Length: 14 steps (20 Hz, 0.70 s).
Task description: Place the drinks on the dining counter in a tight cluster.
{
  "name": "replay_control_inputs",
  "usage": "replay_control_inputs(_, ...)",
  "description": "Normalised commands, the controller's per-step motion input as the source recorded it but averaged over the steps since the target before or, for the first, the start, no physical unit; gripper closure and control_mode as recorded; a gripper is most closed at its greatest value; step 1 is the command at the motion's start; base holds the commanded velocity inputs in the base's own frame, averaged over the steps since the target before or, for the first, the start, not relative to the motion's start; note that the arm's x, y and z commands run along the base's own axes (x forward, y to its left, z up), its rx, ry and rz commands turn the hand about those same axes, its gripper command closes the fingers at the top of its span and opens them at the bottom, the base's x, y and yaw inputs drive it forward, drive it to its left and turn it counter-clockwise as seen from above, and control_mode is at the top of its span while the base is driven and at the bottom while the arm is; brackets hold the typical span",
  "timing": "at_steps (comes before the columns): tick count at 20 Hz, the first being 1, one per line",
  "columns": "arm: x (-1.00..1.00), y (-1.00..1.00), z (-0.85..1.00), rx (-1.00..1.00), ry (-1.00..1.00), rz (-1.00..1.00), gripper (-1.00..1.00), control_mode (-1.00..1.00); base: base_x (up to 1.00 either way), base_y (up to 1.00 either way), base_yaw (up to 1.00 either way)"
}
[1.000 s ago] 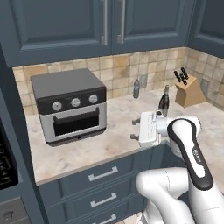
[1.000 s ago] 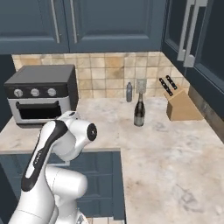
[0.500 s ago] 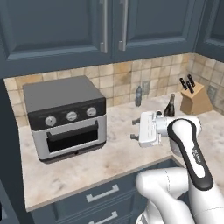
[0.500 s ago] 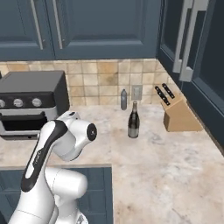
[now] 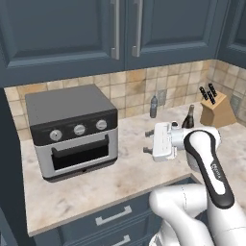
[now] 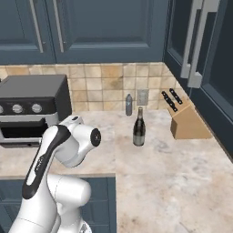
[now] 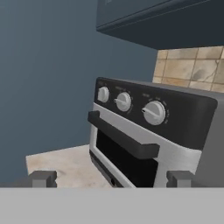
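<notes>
My glossy white plastic arm (image 5: 206,158) hangs over a smooth beige marble bench (image 5: 120,178), beside a brushed-metal toaster oven (image 5: 77,137), a dark glass wine bottle (image 6: 139,128) and a matt wooden knife block (image 6: 187,123).

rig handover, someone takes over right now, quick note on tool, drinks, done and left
Tool: open, holding nothing, pointed sideways at the toaster oven.
Drinks: dark wine bottle upright on the marble worktop, left of the knife block. Small grey-blue bottle upright behind it by the tiled wall, apart from it.
Done: nothing picked up, both bottles untouched.
Left: grasp each drink, carry it to the dining counter, set them close together.
</notes>
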Motion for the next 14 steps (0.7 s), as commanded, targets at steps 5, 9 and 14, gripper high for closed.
replay_control_inputs(5, 0.0, 0.0, 0.0, 0.0, 0.0, 0.0, -1.0, 1.0, 0.0, 0.0, 0.0)
replay_control_inputs(9, 0.0, 0.0, 0.0, 0.0, 0.0, 0.0, -1.0, 1.0, 0.0, -0.01, 0.0)
replay_control_inputs(14, 0.07, -0.12, 0.0, 0.0, 0.02, -0.08, -1.0, -1.0, 0.01, -0.07, -0.01)
